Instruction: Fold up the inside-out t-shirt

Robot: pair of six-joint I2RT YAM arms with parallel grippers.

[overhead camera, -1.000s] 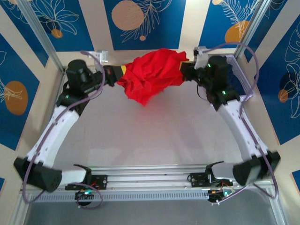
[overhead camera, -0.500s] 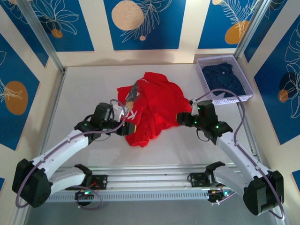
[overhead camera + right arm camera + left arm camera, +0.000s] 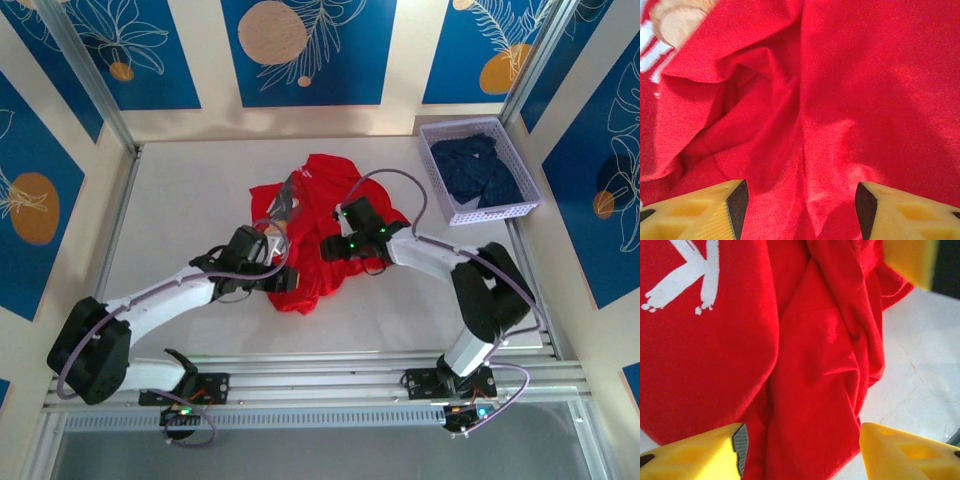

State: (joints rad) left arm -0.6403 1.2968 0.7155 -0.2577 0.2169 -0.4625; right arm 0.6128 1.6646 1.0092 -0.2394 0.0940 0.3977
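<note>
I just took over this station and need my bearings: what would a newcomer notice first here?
A bright red t-shirt lies crumpled on the white table, a tan-and-white print showing on its left. The left gripper and right gripper sit close over it, yellow fingers spread open. At the far right corner, a lavender basket holds dark navy clothing.

The t-shirt (image 3: pixel 325 185) is seen as soft, matt red cloth, heavily creased, its white print (image 3: pixel 690 270) flat and rough-edged. The fingers (image 3: pixel 690 457) of the left end effector (image 3: pixel 801 447) are rendered in matt yellow plastic with a dark ribbed pad. The counter (image 3: pixel 180 190) is smooth, pale and matt. At 2 o'clock, dull navy cloth (image 3: pixel 478 170) is held in a lilac plastic lattice basket (image 3: pixel 495 212). Brushed metal rails (image 3: pixel 320 372) are seen at 6 o'clock.
</note>
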